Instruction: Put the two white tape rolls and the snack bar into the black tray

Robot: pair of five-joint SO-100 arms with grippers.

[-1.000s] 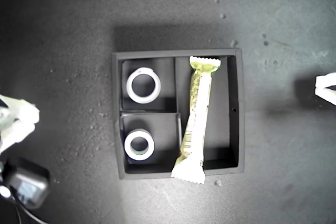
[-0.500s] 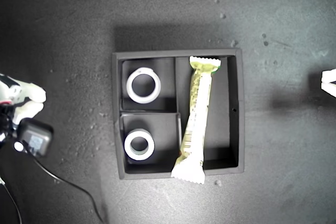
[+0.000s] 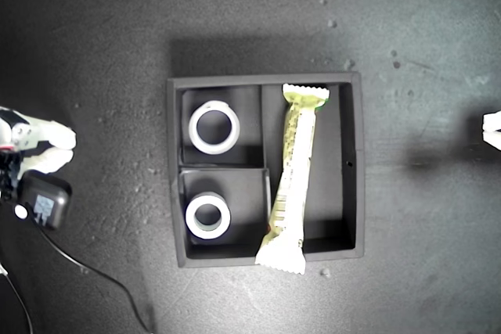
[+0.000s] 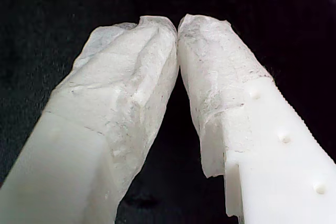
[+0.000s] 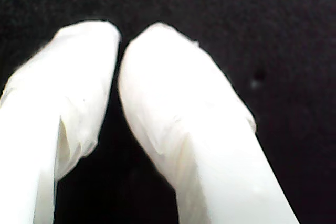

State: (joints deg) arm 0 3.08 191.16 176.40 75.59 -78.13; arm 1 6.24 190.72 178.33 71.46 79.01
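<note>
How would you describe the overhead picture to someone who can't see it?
A black tray on a dark surface holds two white tape rolls in its small compartments and a snack bar whose lower end overhangs the tray wall. White robot parts show at both side edges.

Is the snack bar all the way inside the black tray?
Not quite. The snack bar lies in the black tray's tall compartment, but one crimped end rests over the wall.
</note>
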